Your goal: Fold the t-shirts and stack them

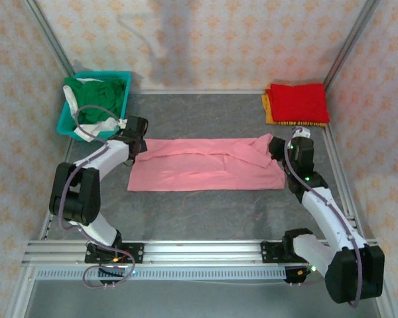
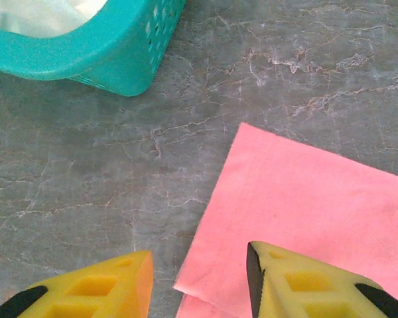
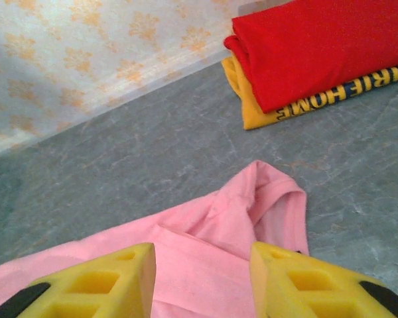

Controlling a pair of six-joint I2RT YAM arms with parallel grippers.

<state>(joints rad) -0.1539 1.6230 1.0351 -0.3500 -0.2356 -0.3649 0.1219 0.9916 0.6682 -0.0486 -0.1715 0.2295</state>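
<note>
A light pink t-shirt point(image 1: 205, 171) lies spread lengthwise across the middle of the grey table, partly folded. My left gripper point(image 1: 136, 147) hovers open over its far left corner point(image 2: 298, 212), yellow fingers point(image 2: 285, 278) either side of the cloth edge. At the shirt's right end my right gripper point(image 1: 278, 148) is open over a bunched sleeve point(image 3: 265, 199). A folded red shirt point(image 1: 298, 101) rests on a folded orange-yellow one point(image 1: 270, 112) at the back right; both also appear in the right wrist view as the red shirt point(image 3: 325, 46) and the orange-yellow one point(image 3: 298, 106).
A teal plastic basket point(image 1: 65, 122) at the back left holds dark green point(image 1: 96, 93) and white point(image 1: 76, 106) shirts; its corner point(image 2: 113, 53) is close to the left gripper. Metal frame rails run along the table's sides and front.
</note>
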